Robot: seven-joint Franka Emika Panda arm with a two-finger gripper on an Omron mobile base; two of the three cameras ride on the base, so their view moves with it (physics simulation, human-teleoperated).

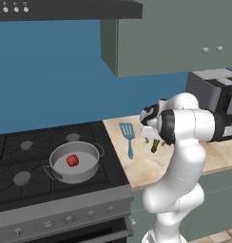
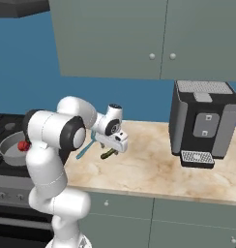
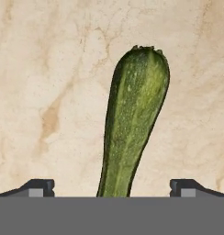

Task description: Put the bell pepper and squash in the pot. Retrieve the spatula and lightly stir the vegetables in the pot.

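The dark green squash (image 3: 132, 133) lies flat on the beige marble counter (image 3: 49, 92), pointing away from the hand. My gripper (image 3: 111, 188) hovers just above it, open, with one fingertip on each side of the squash's near end and nothing held. From the base views the gripper (image 1: 153, 139) points down over the squash (image 1: 155, 145), also seen as squash (image 2: 109, 154). The teal spatula (image 1: 128, 135) lies on the counter left of the squash. The red bell pepper (image 1: 72, 160) sits inside the grey pot (image 1: 77, 175) on the stove.
The black stove (image 1: 23, 156) with its knob row is left of the counter. A dark coffee machine (image 2: 202, 123) stands at the counter's right back. Green wall cabinets (image 2: 139, 38) and a range hood hang overhead. Open counter lies between squash and coffee machine.
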